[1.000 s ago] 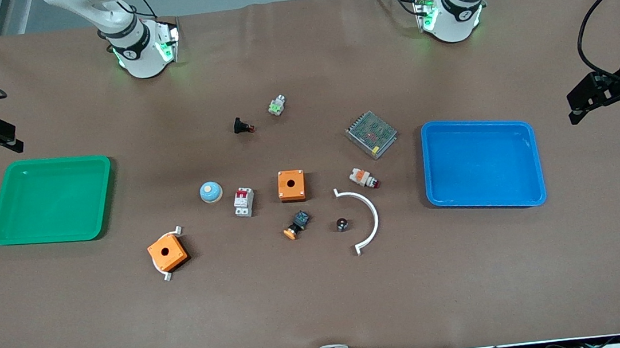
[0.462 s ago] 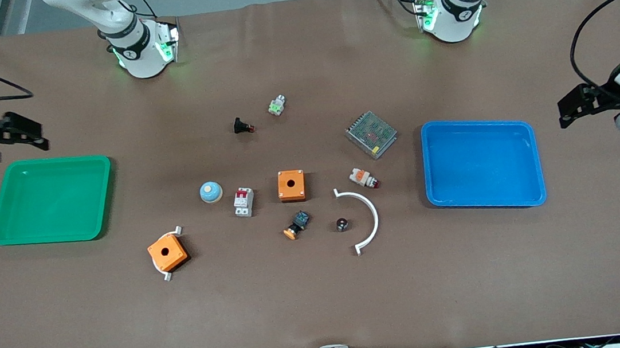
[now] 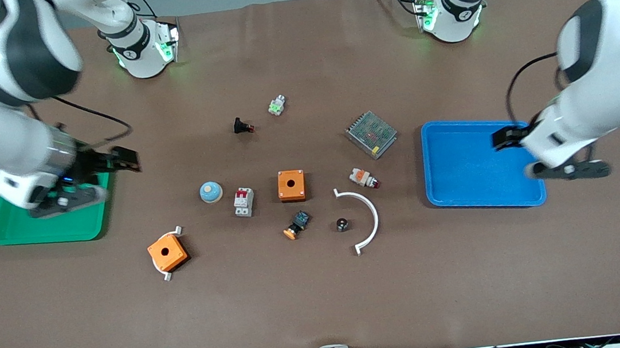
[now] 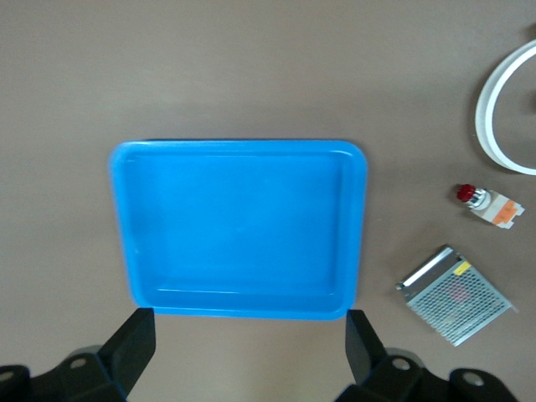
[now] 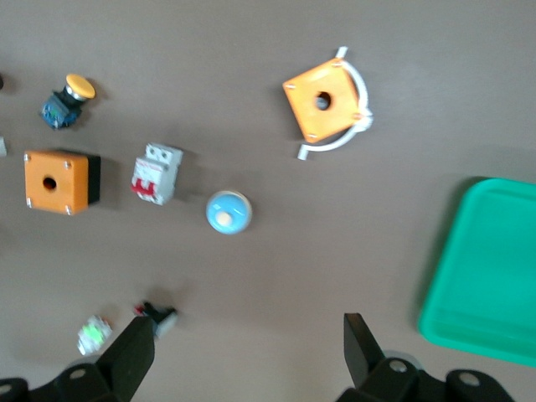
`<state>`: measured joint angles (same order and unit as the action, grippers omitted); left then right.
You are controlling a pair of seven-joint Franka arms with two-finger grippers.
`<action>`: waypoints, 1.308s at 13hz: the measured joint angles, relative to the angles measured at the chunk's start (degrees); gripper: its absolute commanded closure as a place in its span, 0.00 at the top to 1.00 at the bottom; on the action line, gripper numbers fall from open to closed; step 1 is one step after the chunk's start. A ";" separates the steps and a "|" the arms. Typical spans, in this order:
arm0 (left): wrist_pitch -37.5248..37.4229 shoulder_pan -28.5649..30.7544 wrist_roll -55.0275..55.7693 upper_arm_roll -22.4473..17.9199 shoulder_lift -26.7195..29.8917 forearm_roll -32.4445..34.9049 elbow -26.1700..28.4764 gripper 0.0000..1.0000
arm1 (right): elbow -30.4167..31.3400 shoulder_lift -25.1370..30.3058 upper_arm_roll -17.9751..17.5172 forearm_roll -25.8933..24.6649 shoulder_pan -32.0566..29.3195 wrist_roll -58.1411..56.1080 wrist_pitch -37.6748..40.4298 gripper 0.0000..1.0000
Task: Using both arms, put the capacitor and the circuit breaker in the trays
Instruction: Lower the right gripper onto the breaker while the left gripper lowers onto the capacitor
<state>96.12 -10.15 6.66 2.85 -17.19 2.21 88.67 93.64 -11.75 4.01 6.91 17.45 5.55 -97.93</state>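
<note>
Front view shows you 2 arms up in the air. Your left gripper (image 3: 505, 138) is over the blue tray (image 3: 460, 181), and its fingers (image 4: 134, 339) are wide apart with nothing in them. Your right gripper (image 3: 124, 159) is over the edge of the green tray (image 3: 22, 233), and its fingers (image 5: 134, 352) are wide apart and hold nothing too.

You can see the circuit breaker (image 3: 244, 201) lying on the table between the little blue dome (image 3: 211, 192) and an orange box (image 3: 291, 185). It is well apart from both trays. The capacitor (image 3: 342, 224) sits nearer to the front camera. It is just inside the curve of the white arc piece (image 3: 369, 219) and beside the button with the orange cap (image 3: 296, 225).

Nothing touches the capacitor or the circuit breaker.
</note>
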 measured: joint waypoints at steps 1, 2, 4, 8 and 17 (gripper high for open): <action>2.19 -1.97 2.11 0.13 -2.13 -0.35 -0.48 1.00 | 0.65 -2.22 -0.06 0.00 3.35 4.88 -3.48 1.00; 4.63 -3.42 3.80 0.28 -3.97 -1.81 -0.97 1.00 | 1.26 -4.39 -0.12 0.00 6.45 8.70 -6.86 1.00; 10.72 -5.72 7.73 0.45 -7.30 -5.77 -1.50 1.00 | 1.94 -8.56 -0.12 -0.01 10.71 12.91 -11.83 1.00; 22.00 -10.66 15.91 0.60 -13.19 -6.72 -1.75 1.00 | 2.13 -15.55 -0.07 -0.01 13.25 19.03 -19.72 0.99; 48.65 -20.75 31.42 0.61 -24.67 -6.73 -2.77 1.00 | 2.09 -24.47 0.29 -0.01 14.34 21.10 -27.57 0.81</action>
<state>144.76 -30.90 38.08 3.46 -41.85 -4.52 85.89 95.73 -36.21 4.30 6.90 31.79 26.65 -125.50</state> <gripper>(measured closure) 0.000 0.097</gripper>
